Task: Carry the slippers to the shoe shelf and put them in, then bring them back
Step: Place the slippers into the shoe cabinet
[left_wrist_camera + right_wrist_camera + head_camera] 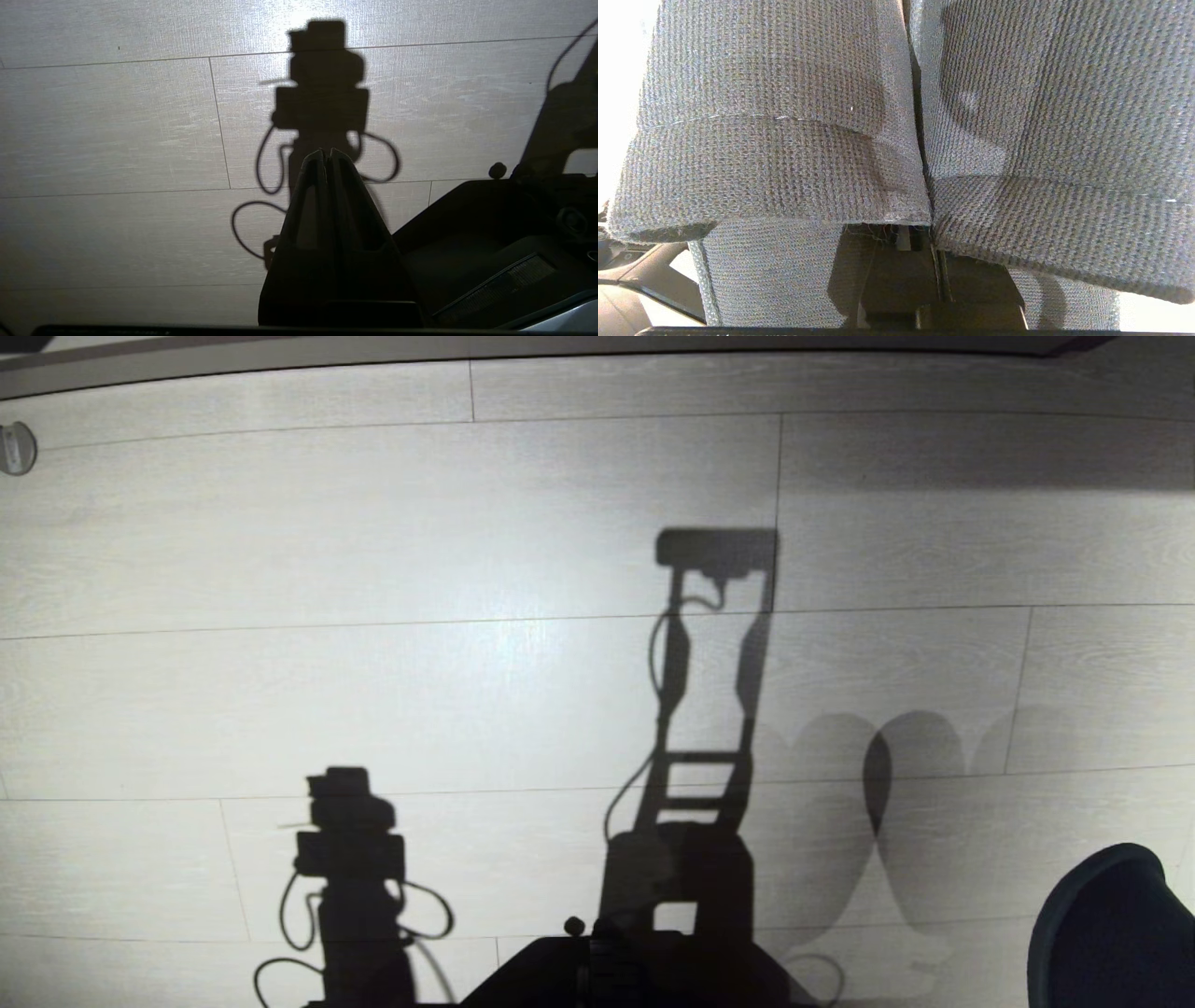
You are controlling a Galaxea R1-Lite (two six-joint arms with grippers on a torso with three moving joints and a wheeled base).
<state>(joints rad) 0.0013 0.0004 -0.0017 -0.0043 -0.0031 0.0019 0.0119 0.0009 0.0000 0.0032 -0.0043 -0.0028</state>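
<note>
Pale plank flooring (pixel 373 691) lies below; the right gripper (pixel 941 275) is clamped on the slippers (pixel 896 140), hanging side by side at the robot's right; the left gripper (pixel 327 156), fingers pressed together, holds nothing above the floor.

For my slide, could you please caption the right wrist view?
Right gripper, jaws shut, holding the pair of slippers side by side, knitted uppers filling the view.
</note>
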